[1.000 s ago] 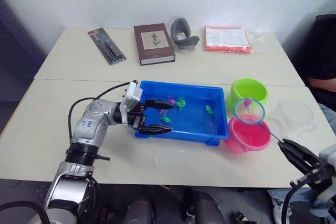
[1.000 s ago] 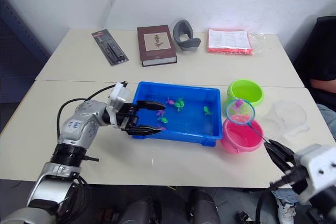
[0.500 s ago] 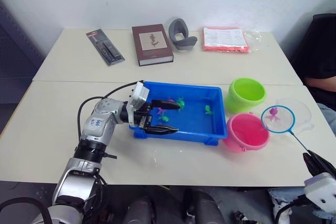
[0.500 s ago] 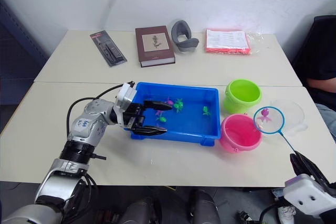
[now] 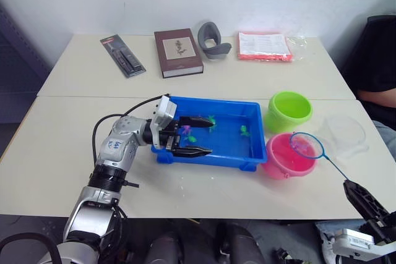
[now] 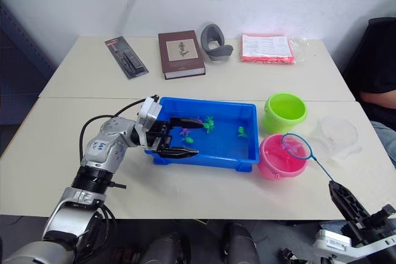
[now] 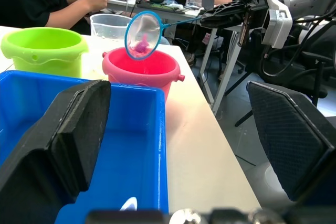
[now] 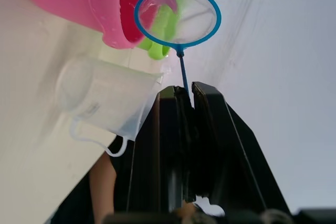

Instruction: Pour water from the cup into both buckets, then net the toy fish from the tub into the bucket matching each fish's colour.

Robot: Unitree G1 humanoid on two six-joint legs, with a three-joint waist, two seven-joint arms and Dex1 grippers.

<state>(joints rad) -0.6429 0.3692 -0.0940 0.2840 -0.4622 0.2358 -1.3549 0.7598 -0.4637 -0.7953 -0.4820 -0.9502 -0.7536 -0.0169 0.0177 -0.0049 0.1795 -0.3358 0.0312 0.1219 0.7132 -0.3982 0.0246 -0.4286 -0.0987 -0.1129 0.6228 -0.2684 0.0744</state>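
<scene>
Pink fish [image 7: 140,45] in net [image 5: 306,146], beyond right claw [image 5: 361,199].

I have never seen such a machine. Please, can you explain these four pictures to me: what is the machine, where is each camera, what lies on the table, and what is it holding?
This is a humanoid robot with two arms, each ending in two black fingers. Two pictures come from cameras in its head, looking down at the table. The other two come from cameras on its wrists, looking along the fingers.

The left gripper is open, its fingers astride the near left corner of the blue tub, where small toy fish lie. The right gripper is shut on the handle of a small blue net, which hangs over the pink bucket with a pink fish inside. Beside it stand the green bucket and a clear cup. At the far edge lie a book and some papers.
</scene>
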